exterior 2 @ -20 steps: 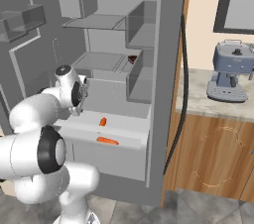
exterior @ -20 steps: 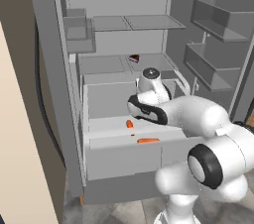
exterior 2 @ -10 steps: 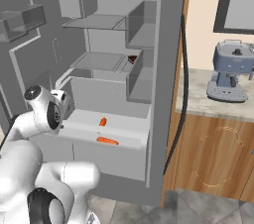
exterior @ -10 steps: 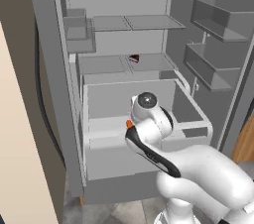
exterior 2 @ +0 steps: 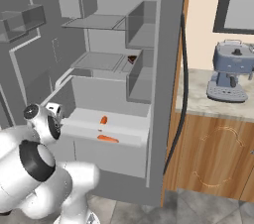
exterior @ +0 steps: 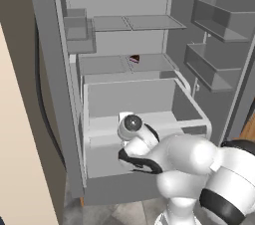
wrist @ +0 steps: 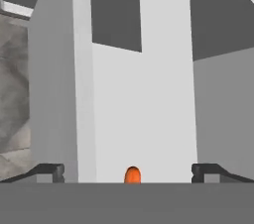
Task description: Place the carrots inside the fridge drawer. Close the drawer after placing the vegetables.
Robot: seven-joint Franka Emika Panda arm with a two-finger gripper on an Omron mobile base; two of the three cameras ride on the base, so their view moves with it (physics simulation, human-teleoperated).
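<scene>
Pincer state: we see the two dark finger tips of the pincer [wrist: 129, 171] standing wide apart in the hand view, released, with nothing between them.
Carrots, place: the two small bright orange tapered carrots [exterior 2: 103, 120] lie on the floor of the wide pale grey box-shaped fridge drawer with a white rim [exterior 2: 130, 138], which stands pulled out of the open grey fridge [exterior 2: 166, 44].
Carrots and pincer: in the hand view we see one rounded orange carrot end [wrist: 132, 174] low in the picture, midway between the finger tips and beyond them, not touching either; we cannot tell which of the two carrots it is.
Right base view: we see both carrots apart from each other, one nearer the back of the drawer, the longer carrot [exterior 2: 107, 139] nearer the front wall; the white arm's wrist [exterior 2: 43, 123] sits at the drawer's left side. A blue-grey coffee machine [exterior 2: 232, 72] stands on the speckled surface [exterior 2: 198, 100] to the right of the fridge.
Left base view: the arm's white body [exterior: 182, 157] covers the front of the drawer [exterior: 94, 99], so the carrots are hidden there; a small dark red item [exterior: 134, 59] rests on a flat grey shelf [exterior: 119, 63] above.
Long axis: the front carrot lies roughly along the drawer's front wall; the back one runs more front to back.
</scene>
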